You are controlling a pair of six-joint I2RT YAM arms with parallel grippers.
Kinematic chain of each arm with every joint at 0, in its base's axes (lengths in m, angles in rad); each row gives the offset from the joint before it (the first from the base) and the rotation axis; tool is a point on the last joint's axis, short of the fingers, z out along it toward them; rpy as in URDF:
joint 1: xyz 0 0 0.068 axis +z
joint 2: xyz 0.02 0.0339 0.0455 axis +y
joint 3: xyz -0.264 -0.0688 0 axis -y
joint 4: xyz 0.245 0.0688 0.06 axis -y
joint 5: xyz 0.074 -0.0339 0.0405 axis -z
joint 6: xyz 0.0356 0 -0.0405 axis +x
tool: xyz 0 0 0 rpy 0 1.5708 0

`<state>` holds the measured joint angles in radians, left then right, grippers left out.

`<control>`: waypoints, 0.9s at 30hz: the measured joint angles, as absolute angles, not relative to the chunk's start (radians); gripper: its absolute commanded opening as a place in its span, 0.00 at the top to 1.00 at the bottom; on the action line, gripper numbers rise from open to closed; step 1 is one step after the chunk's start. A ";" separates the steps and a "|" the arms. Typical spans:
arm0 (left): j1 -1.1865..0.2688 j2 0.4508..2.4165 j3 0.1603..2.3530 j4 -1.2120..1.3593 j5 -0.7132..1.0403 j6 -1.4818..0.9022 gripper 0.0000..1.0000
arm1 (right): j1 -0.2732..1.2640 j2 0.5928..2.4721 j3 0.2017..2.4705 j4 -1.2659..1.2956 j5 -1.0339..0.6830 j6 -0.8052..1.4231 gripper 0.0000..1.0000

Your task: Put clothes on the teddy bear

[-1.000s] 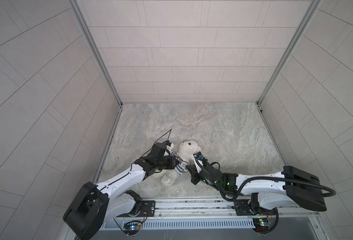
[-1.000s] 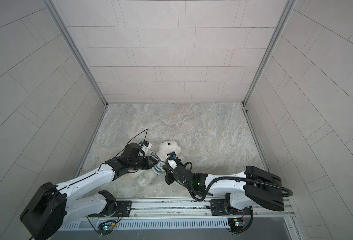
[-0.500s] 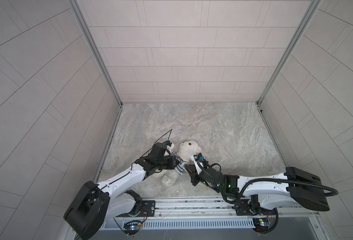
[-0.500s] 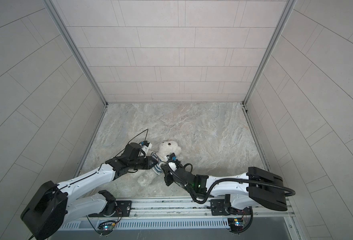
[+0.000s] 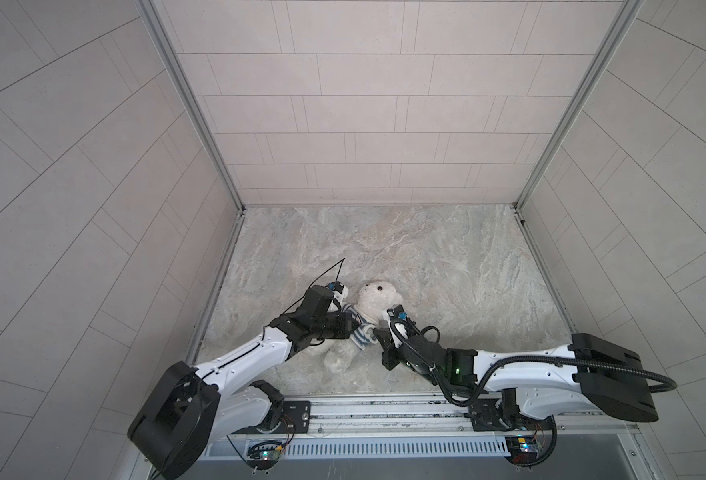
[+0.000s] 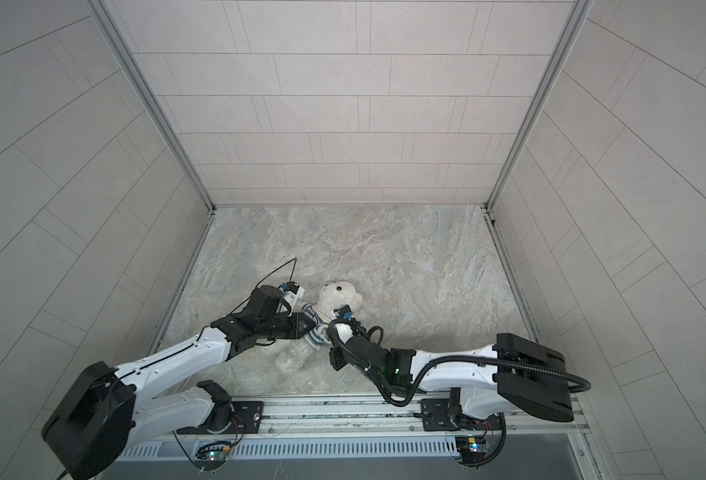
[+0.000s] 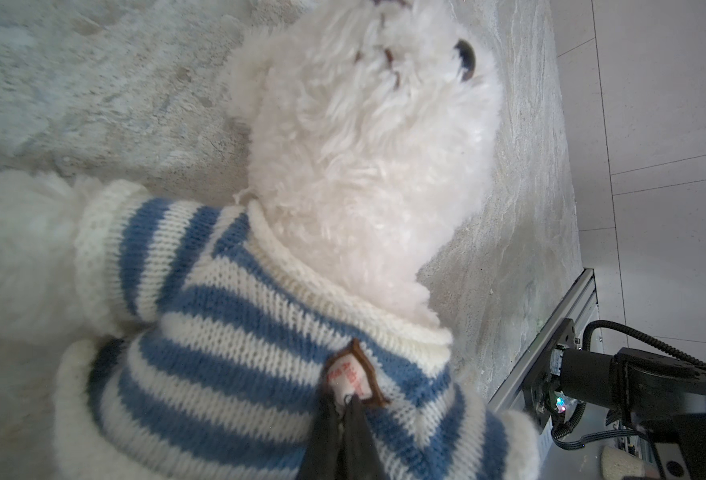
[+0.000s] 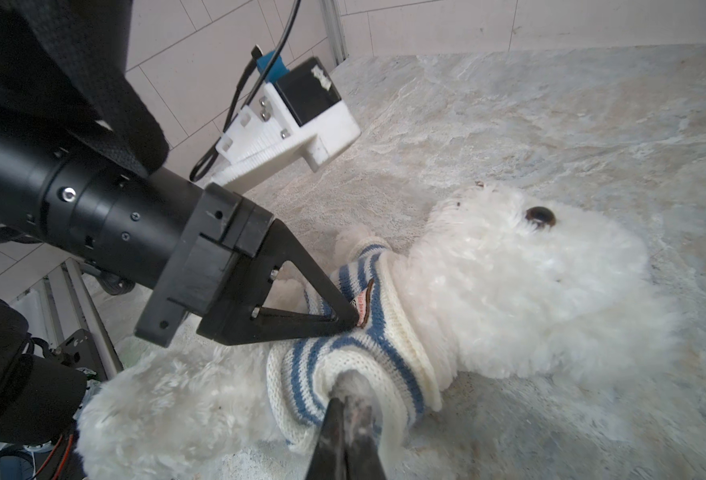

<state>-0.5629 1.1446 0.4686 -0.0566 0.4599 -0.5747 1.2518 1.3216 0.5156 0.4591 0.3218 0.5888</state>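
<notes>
My left gripper [image 7: 345, 411] is pinched shut on the shirt [image 7: 226, 340] at its badge [image 7: 349, 380]. The right gripper [image 8: 349, 409] looks closed on a paw of the teddy bear [image 8: 509, 299], just ahead at the sleeve [image 8: 313, 374]. I'd draw the paw out slowly, with the left bracing the knit.

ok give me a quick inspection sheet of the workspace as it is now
surface: marbled tabletop
job's things: teddy bear lying down, striped sweater collar at its neck, one arm through a sleeve
clutter: nothing seen
grippers: left end effector shut on the sweater's badge; right end effector shut at the other sleeve opening, what it pinches unclear
cables: thin black cable arcs over the left wrist; corrugated hose along the right arm
surroundings: tiled walls on three sides, mounting rail at the near edge
</notes>
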 measured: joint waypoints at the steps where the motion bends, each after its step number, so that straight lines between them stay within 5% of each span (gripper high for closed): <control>1: -0.563 1.145 0.469 -0.057 0.460 -0.575 1.00 | 1.252 1.332 0.524 0.458 0.321 0.591 1.00; 23: -0.563 1.144 0.466 -0.054 0.464 -0.575 1.00 | 1.177 1.500 0.540 0.545 0.246 0.663 1.00; 27: -0.563 1.144 0.466 -0.056 0.464 -0.575 1.00 | 1.175 1.520 0.541 0.566 0.222 0.663 0.88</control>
<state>-0.5629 1.1442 0.4664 -0.0563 0.4641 -0.5747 1.1748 1.5200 0.5407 0.5659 0.2218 0.6628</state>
